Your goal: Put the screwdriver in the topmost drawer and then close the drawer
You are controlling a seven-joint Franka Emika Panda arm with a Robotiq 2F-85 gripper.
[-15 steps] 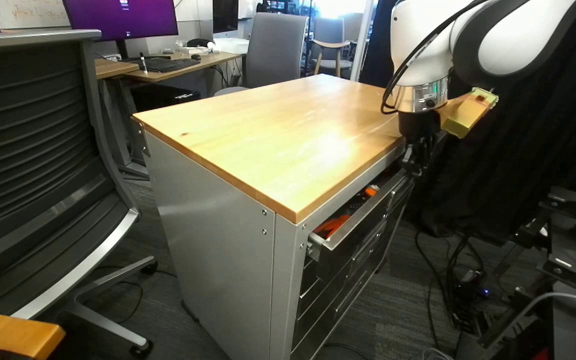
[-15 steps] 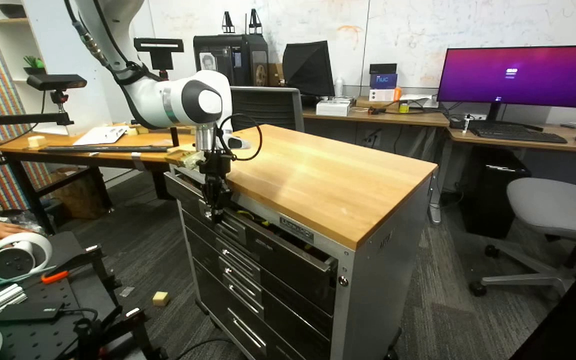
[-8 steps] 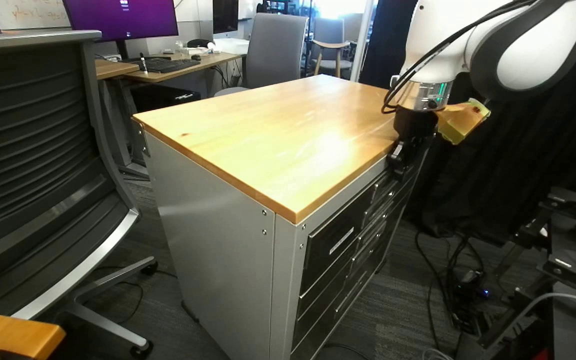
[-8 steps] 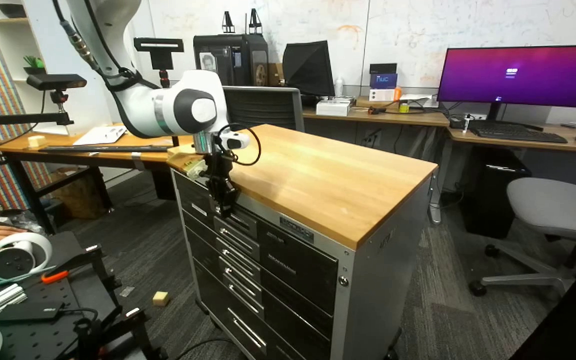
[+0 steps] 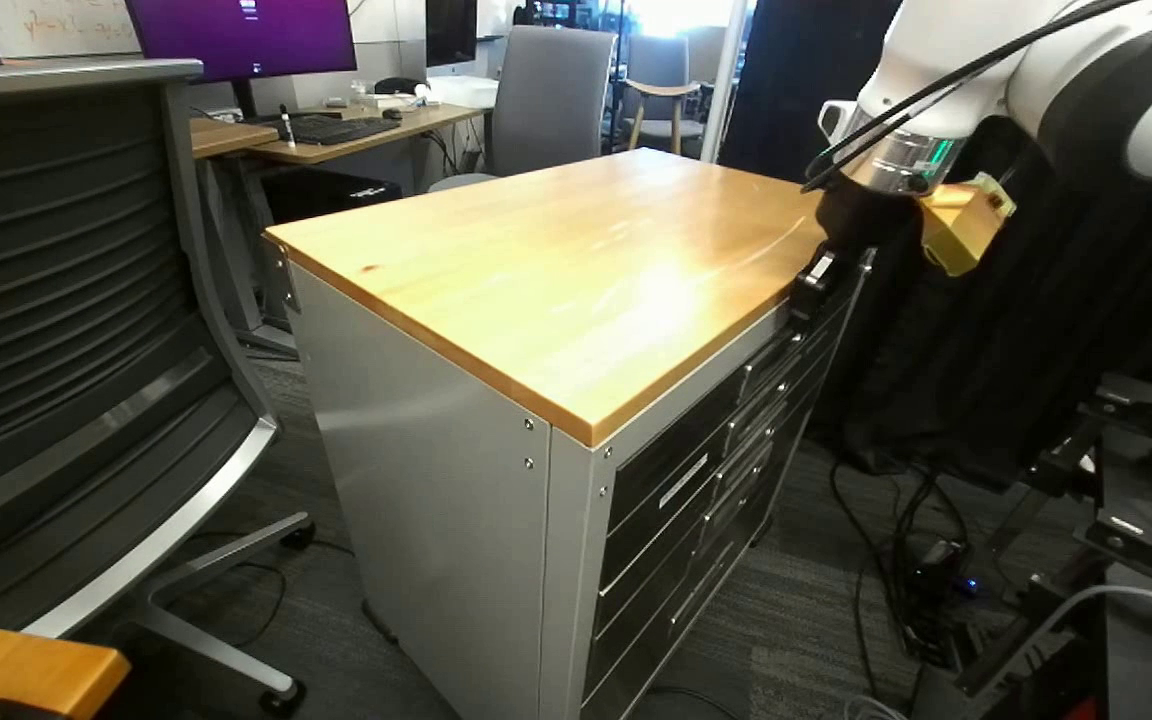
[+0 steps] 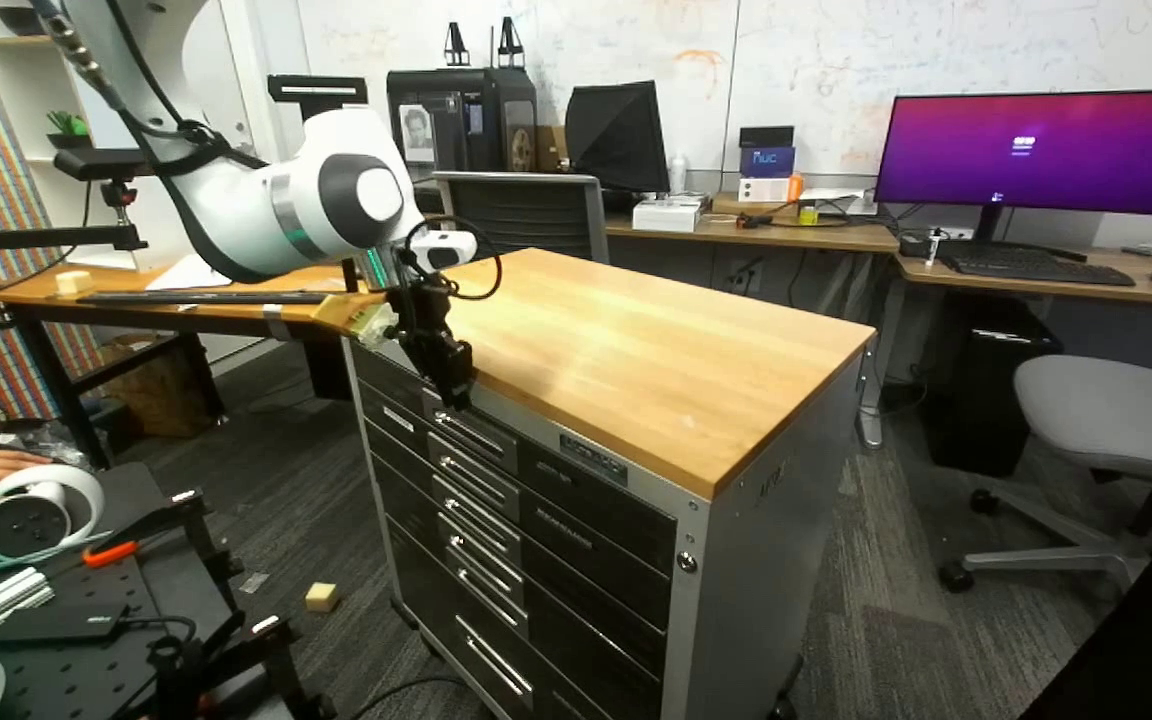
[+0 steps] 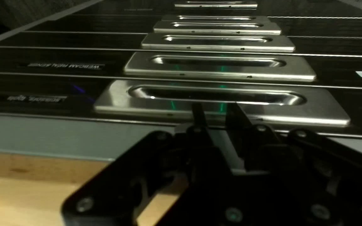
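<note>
The topmost drawer is pushed in, its black front flush with the cabinet in both exterior views [image 5: 676, 440] [image 6: 601, 505]. Its silver handle plate [image 7: 218, 94] lies just past my fingertips in the wrist view. My gripper [image 7: 215, 110] points down along the upper front of the cabinet, by the wooden top's edge. It also shows in both exterior views [image 5: 803, 318] [image 6: 456, 398]. The fingers stand a narrow gap apart with nothing between them. I cannot tell whether they touch the handle plate. The screwdriver is not in view in any frame.
The wooden cabinet top [image 6: 636, 340] has an overhanging edge beside the gripper. Lower drawers with silver handles [image 7: 220, 64] are all shut. A wooden desk [image 6: 176, 305] stands behind the arm. A black cart [image 6: 136, 620] with a person's hand stands in front of the cabinet.
The topmost drawer stood partly open one second ago and was shut by half a second ago. My gripper moved in with it, then up a little, and the handle plate now shows below it.
</note>
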